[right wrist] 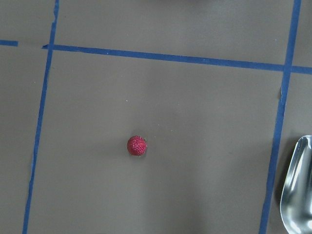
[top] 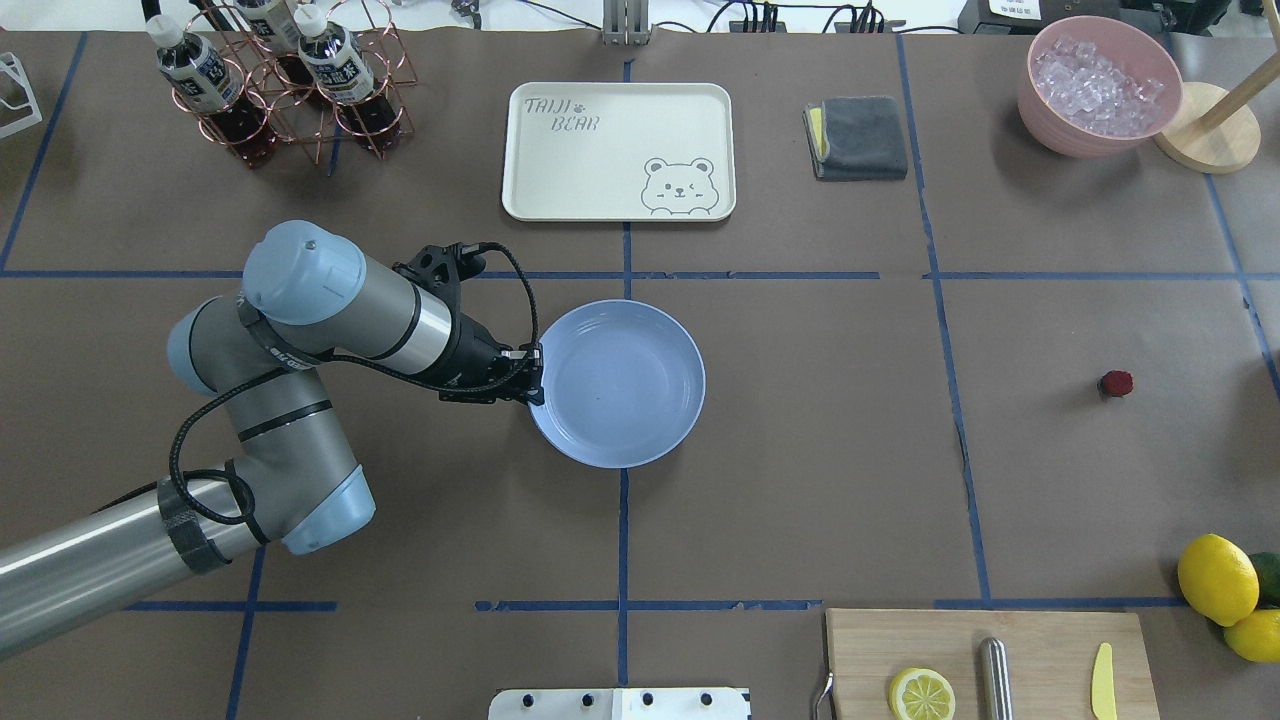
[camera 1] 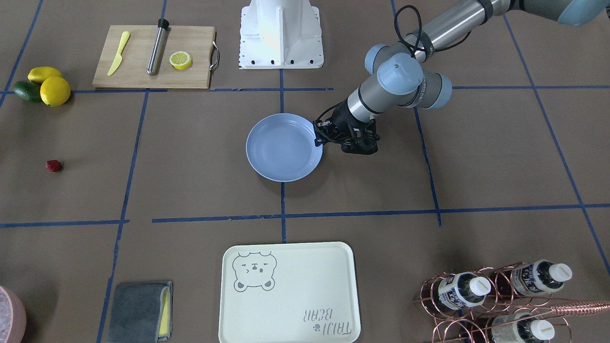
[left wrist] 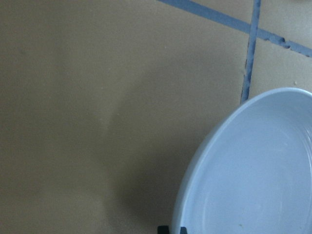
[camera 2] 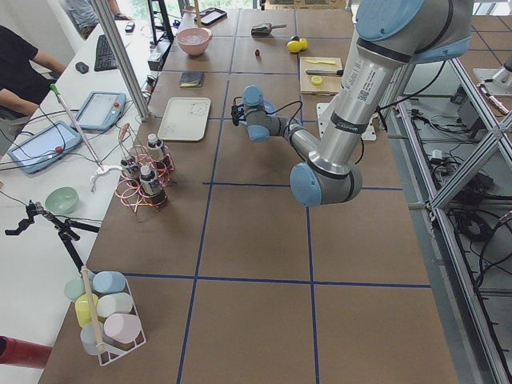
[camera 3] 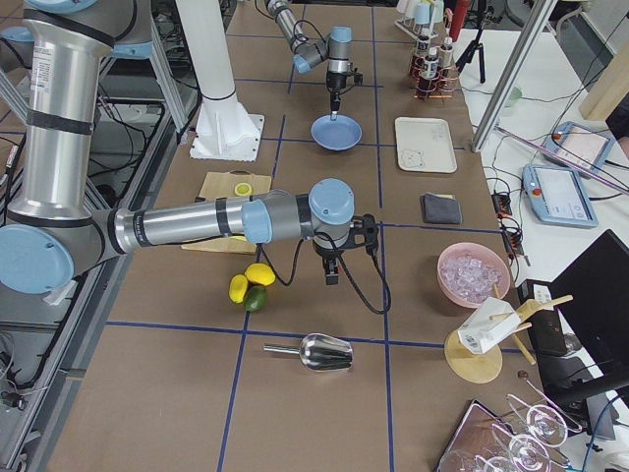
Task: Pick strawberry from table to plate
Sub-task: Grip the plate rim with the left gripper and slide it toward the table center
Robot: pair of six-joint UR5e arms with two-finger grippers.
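The strawberry [top: 1115,383] is a tiny dark-red berry lying alone on the brown-paper table [top: 800,450], far to the right. In the right wrist view the strawberry [right wrist: 137,145] sits just left of centre, with no fingers showing. My right gripper [camera 3: 334,273] hangs above that spot and shows only in the exterior right view, so I cannot tell its state. The light-blue plate [top: 630,385] lies at the table's middle with nothing in it. My left gripper [top: 530,375] is at its left rim, shut on the rim, whose edge shows at the lower right of the left wrist view [left wrist: 204,161].
A cutting board [top: 960,640] with a lemon half, a knife and a steel rod lies near the robot's base. Lemons [top: 1217,578] sit right of it. A cream tray [top: 618,150], grey cloth [top: 858,137], ice bowl [top: 1098,85] and bottle rack [top: 270,85] line the far side. A metal scoop [right wrist: 297,190] lies near the strawberry.
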